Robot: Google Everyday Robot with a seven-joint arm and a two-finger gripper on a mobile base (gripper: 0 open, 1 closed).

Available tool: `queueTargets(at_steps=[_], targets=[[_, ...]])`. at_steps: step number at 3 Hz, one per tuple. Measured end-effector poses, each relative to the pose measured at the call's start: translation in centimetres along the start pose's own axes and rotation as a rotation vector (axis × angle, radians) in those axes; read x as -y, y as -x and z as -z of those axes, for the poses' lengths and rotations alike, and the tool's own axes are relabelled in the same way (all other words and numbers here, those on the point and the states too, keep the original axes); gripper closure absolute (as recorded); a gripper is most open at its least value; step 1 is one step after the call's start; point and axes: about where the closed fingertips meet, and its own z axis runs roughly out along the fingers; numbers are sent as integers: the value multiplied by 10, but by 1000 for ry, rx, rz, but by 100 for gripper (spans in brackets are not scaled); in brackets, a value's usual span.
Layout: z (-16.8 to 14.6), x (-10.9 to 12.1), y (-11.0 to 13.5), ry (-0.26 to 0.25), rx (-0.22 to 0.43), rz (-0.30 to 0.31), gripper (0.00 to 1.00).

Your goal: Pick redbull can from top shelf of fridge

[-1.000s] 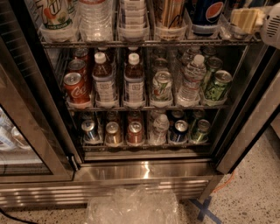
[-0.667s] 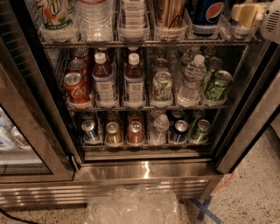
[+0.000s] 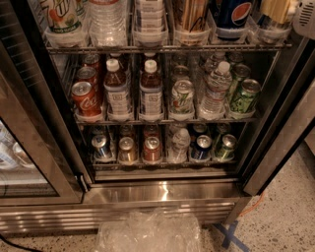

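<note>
The pale grey gripper [image 3: 306,19], at the upper right of the frame, is cut off by the right edge. Containers on the grey wire top shelf [image 3: 167,48], including the dark-blue Pepsi can [image 3: 234,15], are cropped by the top edge.

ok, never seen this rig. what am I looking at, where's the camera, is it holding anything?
There is one camera view, looking down into a tall stainless-steel drinks fridge. Where the camera is mounted isn't recorded. The robot is a wheeled base with one arm. Only a pale grey piece with tan fingers shows at the top right edge, probably its hand, level with the grey wire top shelf. I can't tell whether it holds anything. That shelf carries a wide dark-blue Pepsi can and a clear water bottle. Red Coke cans sit one rack lower. I can't pick out the slim blue-and-silver Red Bull can here.
</note>
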Motion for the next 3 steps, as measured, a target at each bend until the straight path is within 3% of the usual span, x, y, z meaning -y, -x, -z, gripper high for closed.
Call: queueTargets(at_steps=[2,3], targets=[[-5,8,-2,-21,-2,-9,85],[-5,8,-1,-21,-1,-9,100]])
